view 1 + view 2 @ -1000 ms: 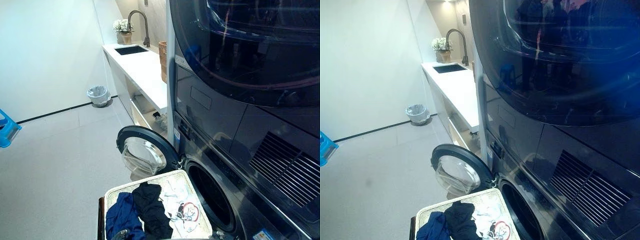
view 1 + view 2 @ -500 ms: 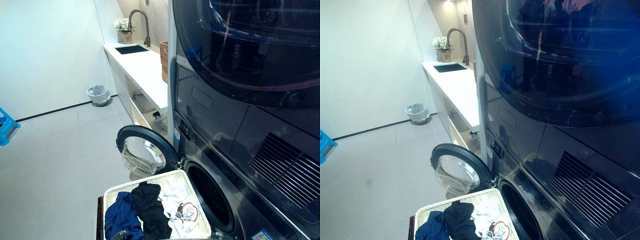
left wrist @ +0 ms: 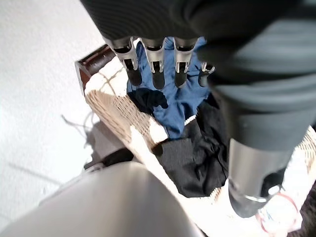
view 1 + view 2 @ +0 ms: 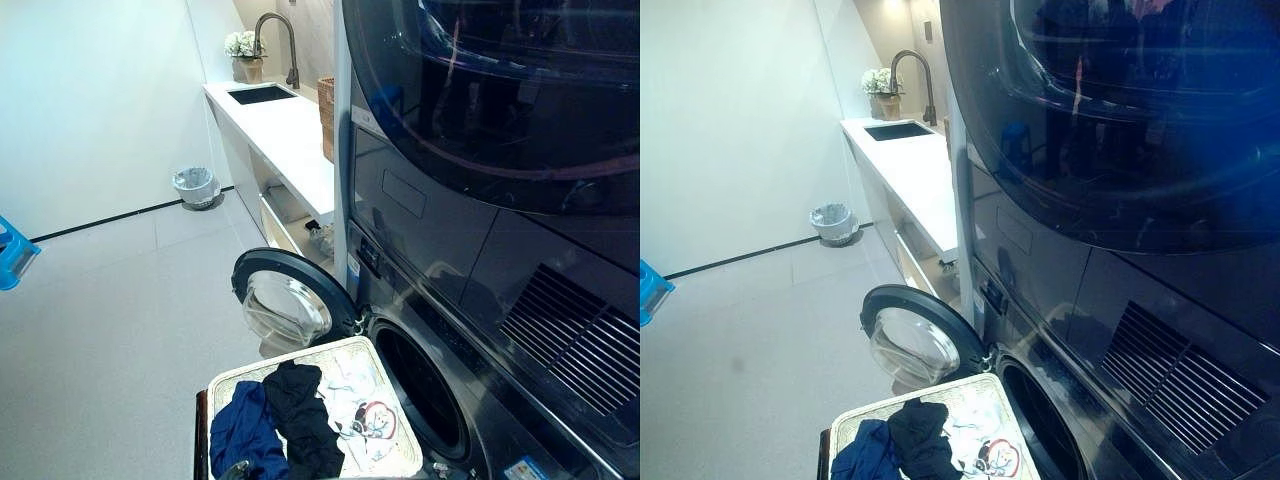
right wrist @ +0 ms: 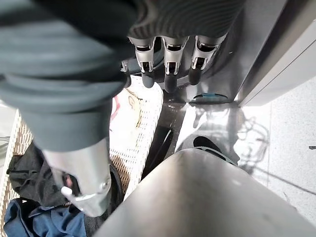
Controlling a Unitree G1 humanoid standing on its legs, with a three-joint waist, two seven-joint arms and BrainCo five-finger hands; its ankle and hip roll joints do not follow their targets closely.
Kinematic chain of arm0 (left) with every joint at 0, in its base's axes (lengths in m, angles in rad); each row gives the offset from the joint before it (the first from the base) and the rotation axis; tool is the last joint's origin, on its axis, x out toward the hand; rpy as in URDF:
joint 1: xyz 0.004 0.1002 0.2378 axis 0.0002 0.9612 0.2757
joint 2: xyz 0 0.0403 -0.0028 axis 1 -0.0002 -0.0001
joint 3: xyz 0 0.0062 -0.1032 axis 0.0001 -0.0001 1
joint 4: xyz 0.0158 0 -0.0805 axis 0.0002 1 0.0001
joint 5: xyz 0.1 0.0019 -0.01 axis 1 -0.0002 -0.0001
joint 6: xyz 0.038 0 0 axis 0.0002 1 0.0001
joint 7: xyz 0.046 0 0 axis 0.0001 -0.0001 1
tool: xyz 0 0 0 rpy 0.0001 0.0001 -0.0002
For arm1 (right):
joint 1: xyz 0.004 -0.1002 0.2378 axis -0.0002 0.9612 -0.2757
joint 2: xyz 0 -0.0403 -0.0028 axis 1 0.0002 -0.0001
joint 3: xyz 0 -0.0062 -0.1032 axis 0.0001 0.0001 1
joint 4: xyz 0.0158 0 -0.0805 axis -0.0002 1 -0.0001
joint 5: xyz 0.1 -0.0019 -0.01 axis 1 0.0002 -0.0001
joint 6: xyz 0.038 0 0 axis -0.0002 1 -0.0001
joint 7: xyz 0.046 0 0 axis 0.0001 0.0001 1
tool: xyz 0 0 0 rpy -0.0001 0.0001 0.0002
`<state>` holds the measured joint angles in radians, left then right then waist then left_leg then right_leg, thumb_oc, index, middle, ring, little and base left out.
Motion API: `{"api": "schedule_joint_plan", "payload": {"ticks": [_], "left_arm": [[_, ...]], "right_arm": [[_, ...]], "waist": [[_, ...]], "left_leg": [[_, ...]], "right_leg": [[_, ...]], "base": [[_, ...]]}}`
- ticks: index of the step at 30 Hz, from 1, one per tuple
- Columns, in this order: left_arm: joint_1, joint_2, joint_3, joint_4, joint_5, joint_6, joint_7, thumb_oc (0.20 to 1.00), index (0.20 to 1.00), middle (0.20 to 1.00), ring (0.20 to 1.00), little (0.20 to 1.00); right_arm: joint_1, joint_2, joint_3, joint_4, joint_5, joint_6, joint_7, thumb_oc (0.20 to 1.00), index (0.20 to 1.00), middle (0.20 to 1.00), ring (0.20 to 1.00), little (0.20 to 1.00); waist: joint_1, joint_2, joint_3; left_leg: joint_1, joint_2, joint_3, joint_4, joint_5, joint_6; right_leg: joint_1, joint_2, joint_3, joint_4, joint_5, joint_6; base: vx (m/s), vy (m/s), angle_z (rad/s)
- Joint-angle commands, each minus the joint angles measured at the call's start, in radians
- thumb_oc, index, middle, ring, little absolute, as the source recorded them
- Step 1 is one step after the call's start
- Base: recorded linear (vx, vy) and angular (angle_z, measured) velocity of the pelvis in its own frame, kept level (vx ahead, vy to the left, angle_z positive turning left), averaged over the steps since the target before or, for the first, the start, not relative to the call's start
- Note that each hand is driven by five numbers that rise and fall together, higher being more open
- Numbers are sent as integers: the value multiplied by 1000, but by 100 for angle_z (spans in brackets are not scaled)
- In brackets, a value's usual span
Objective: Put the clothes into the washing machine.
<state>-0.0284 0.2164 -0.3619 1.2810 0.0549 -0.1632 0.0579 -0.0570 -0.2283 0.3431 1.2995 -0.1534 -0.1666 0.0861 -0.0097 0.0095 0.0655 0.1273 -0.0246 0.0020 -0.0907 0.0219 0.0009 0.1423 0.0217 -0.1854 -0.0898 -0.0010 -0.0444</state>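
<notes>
Little has moved since a second ago: the view has nudged slightly and the white printed garment [image 4: 358, 412] in the basket [image 4: 232, 379] lies as it did. Blue garment [image 4: 243, 432] and black garment [image 4: 298, 412] lie beside it, in front of the washing machine [image 4: 420, 395], door [image 4: 288, 303] swung open. Left hand [image 3: 158, 69] hovers above the clothes, fingers straight, holding nothing. Right hand [image 5: 168, 69] hangs relaxed, empty, by the basket's rim.

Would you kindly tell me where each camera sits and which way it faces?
Eye views: on the head, looking down at the open-doored dark washing machine and white woven basket.
Left wrist view: over the basket; left hand above blue garment.
Right wrist view: right hand near the machine's front.
All views share the basket.
</notes>
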Motion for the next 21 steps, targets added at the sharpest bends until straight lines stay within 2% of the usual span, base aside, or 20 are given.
{"api": "schedule_joint_plan", "payload": {"ticks": [1,3,5,10,16,21], "left_arm": [[-66,-67,-7,54,47,-15,141,1000,1000,1000,1000,1000],[-76,-60,1,47,53,-20,238,1000,1000,1000,1000,1000],[-84,-55,7,39,64,-33,286,1000,1000,1000,1000,1000],[-112,-46,-5,23,99,-68,355,1000,1000,1000,1000,1000],[-189,-31,-47,-2,135,-98,448,1000,1000,1000,1000,1000],[-262,-18,-67,-20,137,-93,512,1000,1000,1000,1000,1000]], "right_arm": [[-42,50,24,44,20,-4,-9,1000,1000,1000,1000,1000],[-46,47,31,43,32,-6,-11,1000,1000,1000,1000,1000],[-49,44,37,38,40,-8,-14,1000,1000,1000,1000,1000],[-66,32,47,29,62,-15,-18,1000,1000,1000,1000,1000],[-118,14,69,9,80,-34,-29,1000,1000,1000,1000,1000],[-168,1,82,-9,91,-39,-37,1000,1000,1000,1000,1000]], "waist": [[19,-28,15],[22,-28,27],[26,-27,40],[29,-22,69],[15,-14,137],[1,-9,189]], "left_leg": [[-14,-49,34,3,-1,39],[-25,-50,29,3,5,39],[-39,-51,25,3,11,38],[-75,-50,20,3,24,37],[-132,-50,23,3,37,40],[-178,-52,25,3,50,41]], "right_leg": [[-43,-42,69,20,77,84],[-53,-43,67,20,82,84],[-67,-45,64,21,86,84],[-104,-47,62,24,96,84],[-171,-44,87,25,116,82],[-223,-42,113,25,133,82]], "base": [[0,0,0],[0,0,0],[-21,15,1],[-48,34,1],[-83,45,0],[-78,64,-3]]}}
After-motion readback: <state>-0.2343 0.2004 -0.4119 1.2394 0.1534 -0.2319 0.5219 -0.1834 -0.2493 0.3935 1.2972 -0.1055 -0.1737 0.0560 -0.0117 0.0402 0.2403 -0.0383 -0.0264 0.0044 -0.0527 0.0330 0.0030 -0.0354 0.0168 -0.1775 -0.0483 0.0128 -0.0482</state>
